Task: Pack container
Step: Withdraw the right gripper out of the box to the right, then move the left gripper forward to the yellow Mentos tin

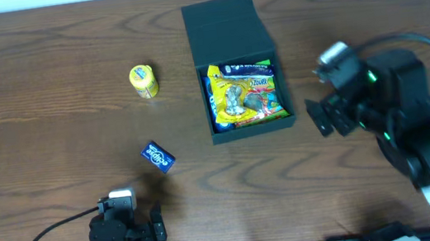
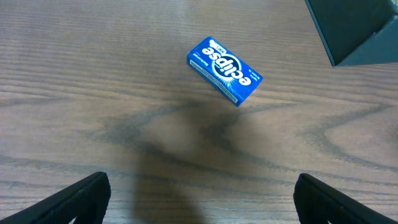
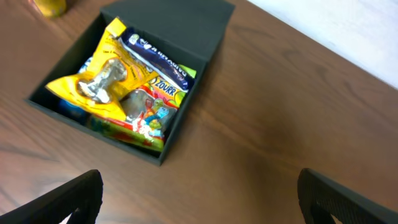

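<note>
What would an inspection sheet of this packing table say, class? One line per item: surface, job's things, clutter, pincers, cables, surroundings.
Surface: brown wooden table, bare grain.
Job's things: teal-green container, lid open, snack packets inside.
Clutter: blue Eclipse packet and yellow canister lying outside the container.
Pincers: left pincer open, empty; right pincer open, empty.
Cables: black cable by left arm; another by right arm.
Surroundings: pale strip beyond far edge.

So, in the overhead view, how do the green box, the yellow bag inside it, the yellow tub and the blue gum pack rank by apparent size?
1. green box, with its open lid
2. yellow bag
3. yellow tub and blue gum pack: they look too alike to rank.
</note>
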`<state>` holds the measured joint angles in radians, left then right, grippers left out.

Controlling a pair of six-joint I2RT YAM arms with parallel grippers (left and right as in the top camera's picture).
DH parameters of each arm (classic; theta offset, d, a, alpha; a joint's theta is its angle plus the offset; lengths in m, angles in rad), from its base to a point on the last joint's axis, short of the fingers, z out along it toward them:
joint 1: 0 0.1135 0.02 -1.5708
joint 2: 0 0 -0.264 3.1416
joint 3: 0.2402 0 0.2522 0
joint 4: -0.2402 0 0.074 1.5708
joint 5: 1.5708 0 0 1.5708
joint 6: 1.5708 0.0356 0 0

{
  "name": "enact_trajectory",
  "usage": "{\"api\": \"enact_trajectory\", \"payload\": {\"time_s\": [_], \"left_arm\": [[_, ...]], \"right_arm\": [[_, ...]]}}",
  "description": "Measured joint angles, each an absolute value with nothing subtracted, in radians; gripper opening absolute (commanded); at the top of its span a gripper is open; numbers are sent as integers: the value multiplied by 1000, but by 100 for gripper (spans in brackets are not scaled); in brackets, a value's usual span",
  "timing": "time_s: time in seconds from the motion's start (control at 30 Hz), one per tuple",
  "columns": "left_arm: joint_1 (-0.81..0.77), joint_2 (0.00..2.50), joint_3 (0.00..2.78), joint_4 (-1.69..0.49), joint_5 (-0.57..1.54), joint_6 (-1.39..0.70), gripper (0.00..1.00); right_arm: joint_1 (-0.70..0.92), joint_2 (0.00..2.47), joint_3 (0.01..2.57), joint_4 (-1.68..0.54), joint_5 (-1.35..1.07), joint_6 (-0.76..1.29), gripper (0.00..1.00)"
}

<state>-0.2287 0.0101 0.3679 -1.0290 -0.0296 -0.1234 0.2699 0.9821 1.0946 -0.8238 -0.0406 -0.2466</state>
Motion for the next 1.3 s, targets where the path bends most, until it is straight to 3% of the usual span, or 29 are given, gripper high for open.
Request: {"api": "enact_trajectory", "payload": {"time_s": [0.2, 0.5, 1.13, 1.3], "left_arm": [[-229, 10, 368, -1029, -30, -123, 95], [-229, 10, 368, -1029, -29, -123, 95], [-229, 10, 368, -1026, -35, -123, 95], [-229, 10, 365, -937, -59, -131, 95]], "right_arm": [[252, 807, 1028, -920, 13, -129, 99], [252, 780, 969, -983, 26, -10, 99], [252, 761, 969, -989, 26, 12, 99], [252, 761, 969, -990, 27, 12, 99]]}}
